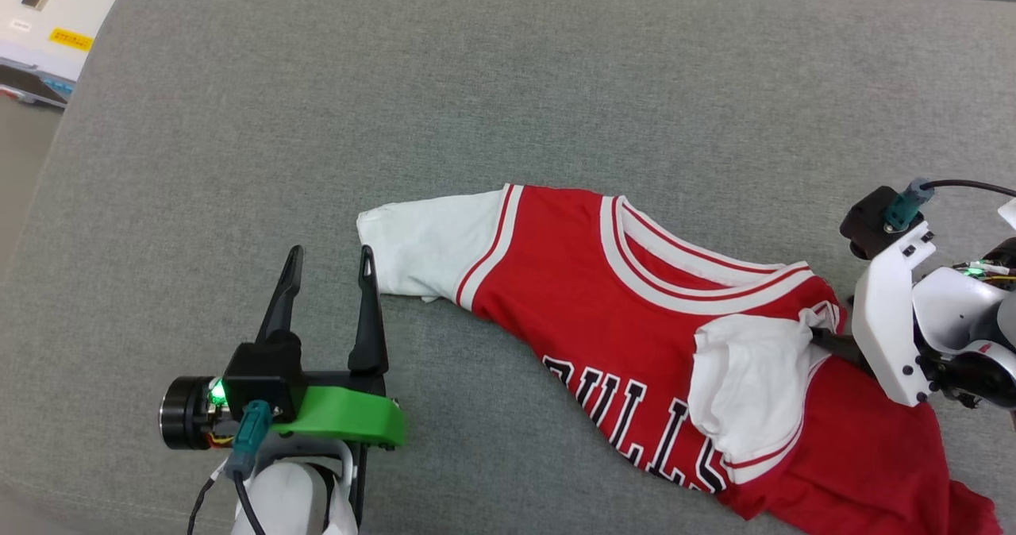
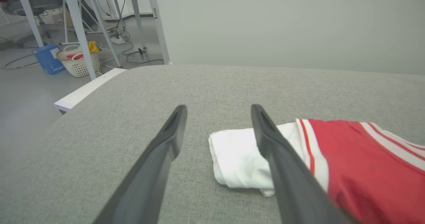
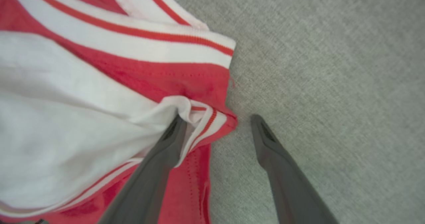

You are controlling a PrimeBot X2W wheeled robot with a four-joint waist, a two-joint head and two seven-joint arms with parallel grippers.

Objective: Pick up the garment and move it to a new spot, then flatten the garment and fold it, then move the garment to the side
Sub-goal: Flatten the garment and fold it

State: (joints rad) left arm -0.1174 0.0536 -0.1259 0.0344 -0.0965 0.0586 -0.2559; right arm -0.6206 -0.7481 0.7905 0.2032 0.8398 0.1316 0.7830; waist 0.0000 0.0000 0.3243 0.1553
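The garment (image 1: 635, 313), a red jersey with "BULLS" lettering, lies crumpled on the grey cushion from the middle to the lower right. One white sleeve (image 1: 429, 241) stretches out to the left; the other sleeve (image 1: 746, 384) is flopped over the chest. My left gripper (image 1: 331, 257) stands open just left of the outstretched sleeve (image 2: 235, 157), with nothing between its fingers. My right gripper (image 3: 217, 119) is open at the garment's right shoulder: one finger (image 3: 166, 147) lies against the folded sleeve (image 3: 66, 134), the other rests on bare cushion. The striped shoulder corner (image 3: 219, 121) lies between them.
The grey cushion (image 1: 397, 106) is wide, with bare room behind and to the left of the jersey. Its rounded left edge drops to the floor, where a white ledge (image 2: 86, 91), table legs, a basket (image 2: 78, 61) and a blue box (image 2: 48, 59) stand.
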